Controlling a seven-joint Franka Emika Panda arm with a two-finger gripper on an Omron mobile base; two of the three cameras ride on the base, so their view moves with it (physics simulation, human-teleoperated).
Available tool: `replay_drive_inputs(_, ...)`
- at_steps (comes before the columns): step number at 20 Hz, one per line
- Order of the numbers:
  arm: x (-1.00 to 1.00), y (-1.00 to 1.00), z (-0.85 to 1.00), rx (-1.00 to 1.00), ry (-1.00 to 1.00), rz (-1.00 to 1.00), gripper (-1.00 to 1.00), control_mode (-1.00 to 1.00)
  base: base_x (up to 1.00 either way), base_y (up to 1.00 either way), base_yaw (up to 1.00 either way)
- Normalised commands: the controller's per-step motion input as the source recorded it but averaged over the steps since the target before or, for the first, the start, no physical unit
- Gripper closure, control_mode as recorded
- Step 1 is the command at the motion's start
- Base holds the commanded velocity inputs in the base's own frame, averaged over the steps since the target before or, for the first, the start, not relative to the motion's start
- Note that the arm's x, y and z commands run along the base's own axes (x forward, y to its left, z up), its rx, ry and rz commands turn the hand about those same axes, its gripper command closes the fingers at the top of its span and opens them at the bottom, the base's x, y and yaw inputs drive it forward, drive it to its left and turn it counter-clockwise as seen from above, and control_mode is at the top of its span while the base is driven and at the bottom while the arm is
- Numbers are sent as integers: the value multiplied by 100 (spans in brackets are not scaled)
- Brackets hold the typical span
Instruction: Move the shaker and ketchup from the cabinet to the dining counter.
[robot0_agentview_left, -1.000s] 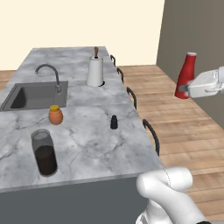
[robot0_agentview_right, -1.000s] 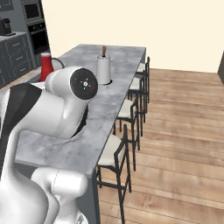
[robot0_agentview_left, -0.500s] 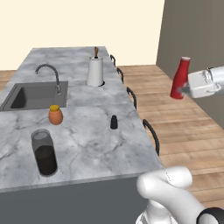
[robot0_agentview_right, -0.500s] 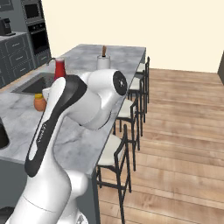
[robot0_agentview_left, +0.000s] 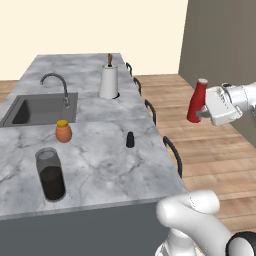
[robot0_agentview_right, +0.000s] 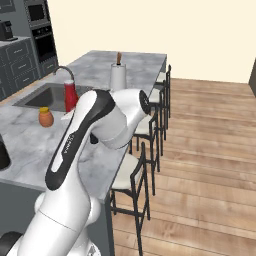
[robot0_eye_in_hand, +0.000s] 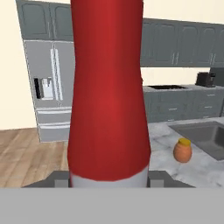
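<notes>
Ketchup (robot0_agentview_left: 196, 101) sits clamped upright in the gripper (robot0_agentview_left: 204, 114), out past the worktop (robot0_agentview_left: 100, 160) edge; the shaker (robot0_agentview_left: 130, 139) stands on the worktop, well apart from the gripper.

I've got the small red ketchup bottle (robot0_agentview_left: 196, 102) clamped in my white hand (robot0_agentview_left: 204, 114), off right of the grey-white marble desk (robot0_agentview_left: 100, 150); small black shaker (robot0_agentview_left: 130, 139) stands on it.
</notes>
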Motion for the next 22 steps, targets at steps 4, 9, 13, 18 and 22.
replay_drive_inputs(4, 23, 17, -47, -9, -4, 0, 100, -100, 0, 0, 0)
replay_drive_inputs(9, 22, 1, -37, 0, 2, 9, 100, -100, 0, 0, 0)
replay_drive_inputs(13, 4, -2, -40, -1, 0, 17, 100, -100, 0, 0, 0)
replay_drive_inputs(18, 10, 0, -48, -9, 1, 18, 100, -100, 0, 0, 0)
replay_drive_inputs(22, 16, 0, -40, -1, 0, 13, 100, -100, 0, 0, 0)
